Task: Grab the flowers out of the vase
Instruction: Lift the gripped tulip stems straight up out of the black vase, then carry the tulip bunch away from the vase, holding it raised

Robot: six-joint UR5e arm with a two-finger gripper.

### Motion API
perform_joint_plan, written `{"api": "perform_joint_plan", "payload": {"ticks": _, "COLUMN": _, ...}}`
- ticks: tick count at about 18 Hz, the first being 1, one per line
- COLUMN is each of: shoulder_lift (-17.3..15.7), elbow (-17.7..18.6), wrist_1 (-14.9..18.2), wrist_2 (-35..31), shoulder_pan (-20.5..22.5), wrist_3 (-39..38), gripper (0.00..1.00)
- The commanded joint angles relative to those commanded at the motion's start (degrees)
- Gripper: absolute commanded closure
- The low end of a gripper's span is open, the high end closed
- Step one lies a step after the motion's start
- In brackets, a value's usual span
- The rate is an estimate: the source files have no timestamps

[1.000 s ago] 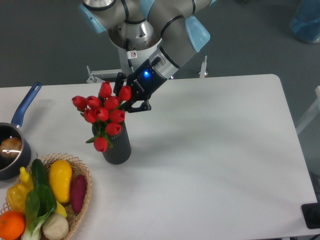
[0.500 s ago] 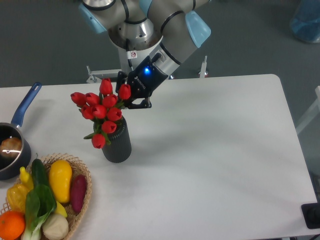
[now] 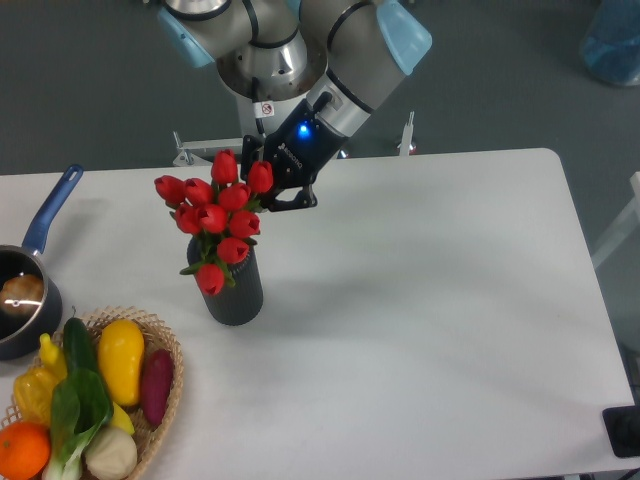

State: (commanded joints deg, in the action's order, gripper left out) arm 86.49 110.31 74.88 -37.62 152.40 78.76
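Note:
The flowers (image 3: pixel 218 222), a bunch of red tulip buds with green leaves, stand above the vase (image 3: pixel 236 293), a short dark grey cylinder on the white table. Their lowest buds still hang over the vase's rim, and the stems are hidden. My gripper (image 3: pixel 266 190) reaches in from the back right and is shut on the upper right of the bunch. Its black fingers (image 3: pixel 292 203) partly show behind the buds.
A wicker basket (image 3: pixel 160 345) of colourful vegetables sits at the front left. A blue-handled saucepan (image 3: pixel 28 290) is at the left edge. The arm's base (image 3: pixel 265 70) stands behind the table's far edge.
The gripper and the bunch of flowers have moved a little up and to the right together. The vase has stayed in place.

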Motion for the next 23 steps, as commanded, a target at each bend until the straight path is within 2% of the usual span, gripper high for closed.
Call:
{"api": "perform_joint_plan", "payload": {"ticks": 4, "shoulder_lift": -2.28, "elbow": -0.62, "wrist_1": 0.00, "wrist_2": 4.65, "shoulder_pan": -0.44, "wrist_3": -1.24, "gripper": 1.00}}
{"api": "perform_joint_plan", "payload": {"ticks": 8, "shoulder_lift": -4.39, "elbow": -1.32, "wrist_1": 0.00, "wrist_2": 6.68, "shoulder_pan": -1.23, "wrist_3": -3.69, "gripper": 1.00}}
{"api": "perform_joint_plan", "payload": {"ticks": 23, "shoulder_lift": -7.47, "elbow": -9.14, "wrist_1": -0.26, "wrist_2": 5.81, "shoulder_pan": 0.35, "wrist_3": -11.61, "gripper": 1.00}}
